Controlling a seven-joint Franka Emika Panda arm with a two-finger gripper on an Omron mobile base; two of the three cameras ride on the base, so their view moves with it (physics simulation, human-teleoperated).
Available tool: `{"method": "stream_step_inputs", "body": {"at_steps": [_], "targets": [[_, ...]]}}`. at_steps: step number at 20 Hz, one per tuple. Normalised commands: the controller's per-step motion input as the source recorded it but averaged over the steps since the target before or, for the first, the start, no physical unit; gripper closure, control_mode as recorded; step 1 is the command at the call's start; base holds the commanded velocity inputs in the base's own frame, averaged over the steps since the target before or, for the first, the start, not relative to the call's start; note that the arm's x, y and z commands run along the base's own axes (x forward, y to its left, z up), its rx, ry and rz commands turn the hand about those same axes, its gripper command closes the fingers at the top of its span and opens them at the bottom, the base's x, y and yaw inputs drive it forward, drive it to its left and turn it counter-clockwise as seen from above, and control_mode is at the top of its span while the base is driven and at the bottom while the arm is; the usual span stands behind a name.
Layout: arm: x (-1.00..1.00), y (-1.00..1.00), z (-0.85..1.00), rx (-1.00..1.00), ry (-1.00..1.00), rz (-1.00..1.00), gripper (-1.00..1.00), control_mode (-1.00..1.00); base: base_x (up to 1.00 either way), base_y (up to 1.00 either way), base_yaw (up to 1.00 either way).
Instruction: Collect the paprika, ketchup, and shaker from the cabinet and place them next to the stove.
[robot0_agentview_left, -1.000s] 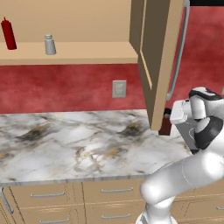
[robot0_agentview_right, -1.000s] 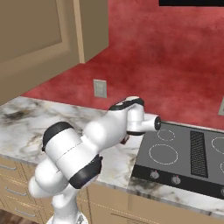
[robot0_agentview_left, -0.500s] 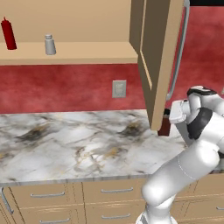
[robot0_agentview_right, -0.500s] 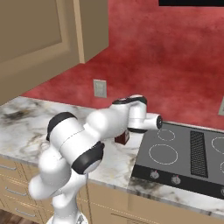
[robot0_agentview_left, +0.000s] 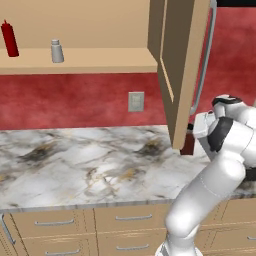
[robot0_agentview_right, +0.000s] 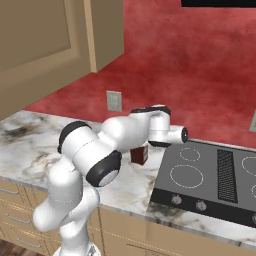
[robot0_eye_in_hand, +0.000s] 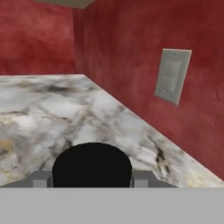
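While the ketchup (robot0_agentview_left: 9, 38) and the shaker (robot0_agentview_left: 57, 51) stood upright and apart on the open shelf of the cabinet (robot0_agentview_left: 182, 70), the ketchup farther from the stove (robot0_agentview_right: 215, 177) than the shaker, the paprika (robot0_agentview_right: 139, 154) stood upright on the marble counter (robot0_agentview_left: 85, 165) just beside the stove's left edge; the white arm (robot0_agentview_right: 95, 160) reached low across the counter toward the stove, its hand level with the jar; seen from the left base camera, the dark reddish jar (robot0_agentview_left: 188, 144) showed below the lower corner of the open cabinet door, partly hidden by the door and the arm; in the hand view the jar's round black cap (robot0_eye_in_hand: 92, 164) sat at the bottom, flanked on either side by the grey fingertips (robot0_eye_in_hand: 40, 178) of the gripper (robot0_eye_in_hand: 92, 180); the jaws stood partly open around the jar, one on each side of the cap, though whether the pads pressed on it or merely straddled it could not be told; beyond the cap the marble ran toward the red wall, where a grey outlet plate (robot0_eye_in_hand: 172, 76) was mounted on the side away from the stove; the cooktop's white burner rings and front knobs lay to the right of the jar in the right base view
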Motion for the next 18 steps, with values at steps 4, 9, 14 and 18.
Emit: {"method": "stream_step_inputs", "body": {"at_steps": [4,9,14,18], "targets": [[-0.21,0.00,-0.27,0.00,-0.02,0.00,1.00,-1.00,0.00,0.00,0.00],[-0.28,-0.01,-0.22,0.00,0.00,0.00,1.00,-1.00,0.00,0.00,0.00],[0.00,0.13,-0.07,0.00,0.00,0.00,-1.00,-1.00,0.00,0.00,0.00],[-0.03,0.08,0.00,0.00,0.00,0.00,-1.00,-1.00,0.00,0.00,0.00]]}}
